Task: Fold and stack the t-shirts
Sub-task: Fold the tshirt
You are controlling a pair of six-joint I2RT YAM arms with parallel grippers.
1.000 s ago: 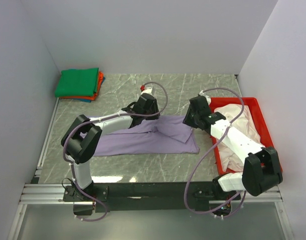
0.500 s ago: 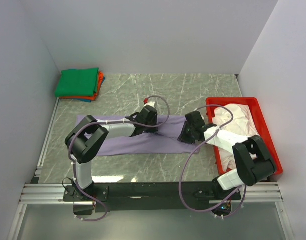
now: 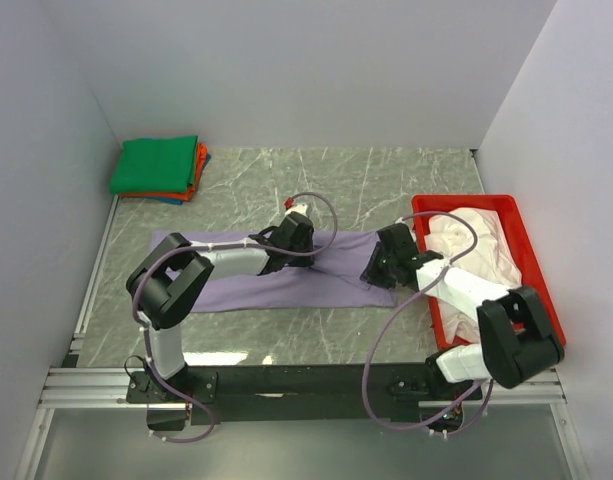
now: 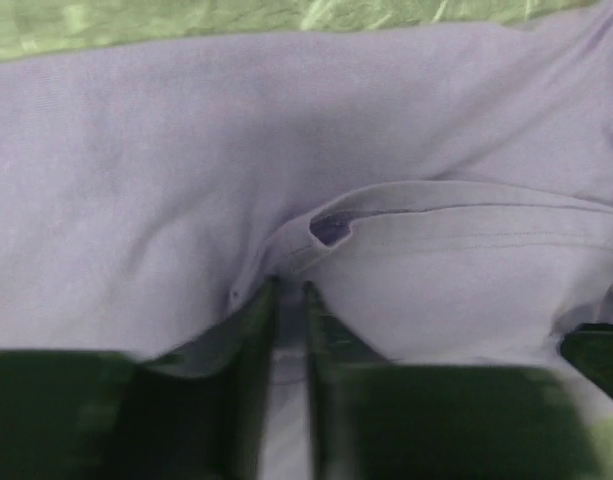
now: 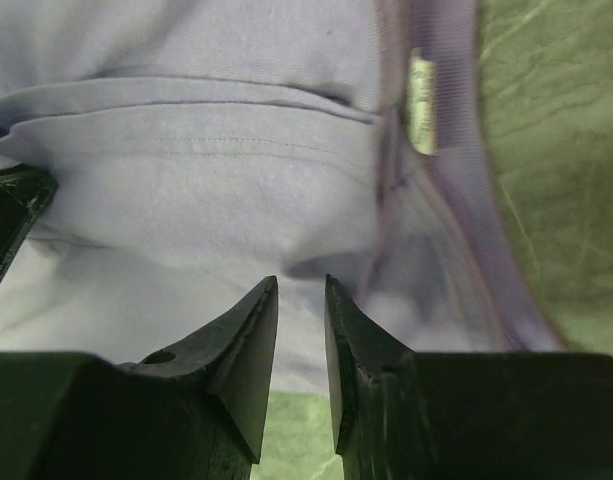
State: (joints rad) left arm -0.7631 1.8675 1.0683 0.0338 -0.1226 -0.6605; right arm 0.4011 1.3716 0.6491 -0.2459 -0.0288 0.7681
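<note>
The lavender t-shirt [image 3: 321,285] lies flat on the marble table as a long folded band. My left gripper [image 3: 281,262] rests on its middle. In the left wrist view the fingers [image 4: 289,285] are nearly closed, with a fold of the lavender cloth [image 4: 136,180] between them. My right gripper [image 3: 376,277] is at the shirt's right end. In the right wrist view its jaws [image 5: 301,285] stand a little apart over the cloth's edge [image 5: 186,160], near the white neck label [image 5: 422,102]. A pale pinkish-white shirt [image 3: 476,245] lies crumpled in the red tray.
A folded stack sits at the back left, with a green shirt [image 3: 156,165] on top, an orange-red one [image 3: 201,165] under it and a blue one [image 3: 171,200] at the bottom. The red tray [image 3: 466,200] stands at the right, against the right wall. White walls enclose the table.
Both grippers came down onto the shirt, and the shirt now lies flat and about as wide as before. The right gripper's jaws have closed slightly and it has shifted slightly right.
</note>
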